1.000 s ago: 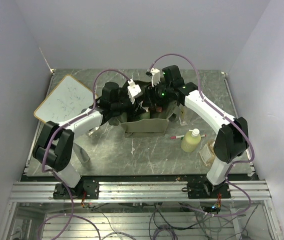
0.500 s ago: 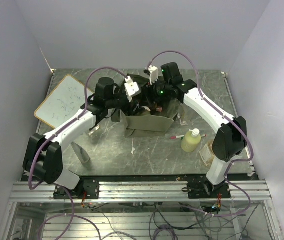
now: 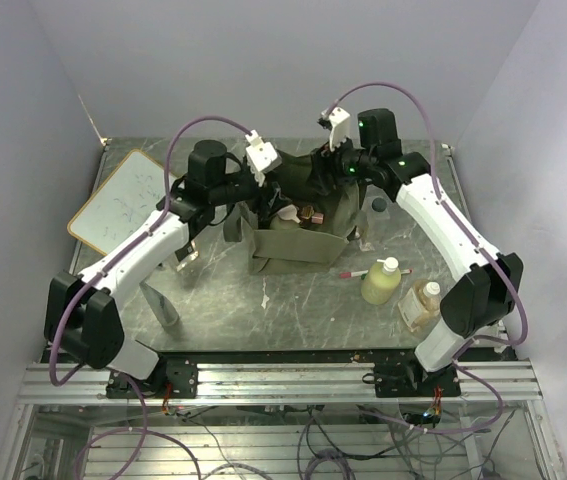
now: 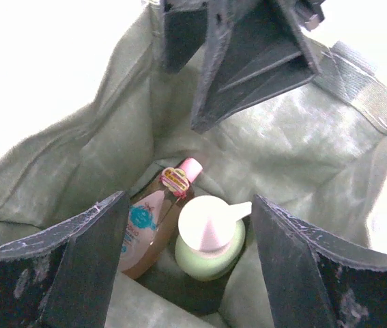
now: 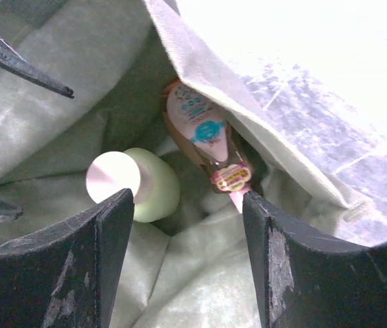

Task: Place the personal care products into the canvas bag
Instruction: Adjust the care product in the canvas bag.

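Observation:
The olive canvas bag (image 3: 298,240) stands open mid-table. On its floor lie a slim orange bottle (image 4: 153,222) with a pink cap and a yellow-green bottle (image 4: 210,239) with a white pump top. My left gripper (image 4: 190,273) hangs open above the bag's left side, with nothing between its fingers. My right gripper (image 5: 186,266) is open over the bag's far right rim, also holding nothing. Outside the bag are another yellow-green bottle (image 3: 381,282), an amber square bottle (image 3: 420,305), a black-lidded jar (image 3: 379,205) and a grey tube (image 3: 165,308).
A wood-framed whiteboard (image 3: 128,200) lies at the far left. A red-green-white pen (image 3: 358,272) rests just right of the bag, beside the yellow-green bottle. The table's rails run along the near edge.
Both grippers have opened wider. The right arm has drawn back and to the right from over the bag, uncovering the amber bottle and the jar. The left arm has shifted slightly to the left.

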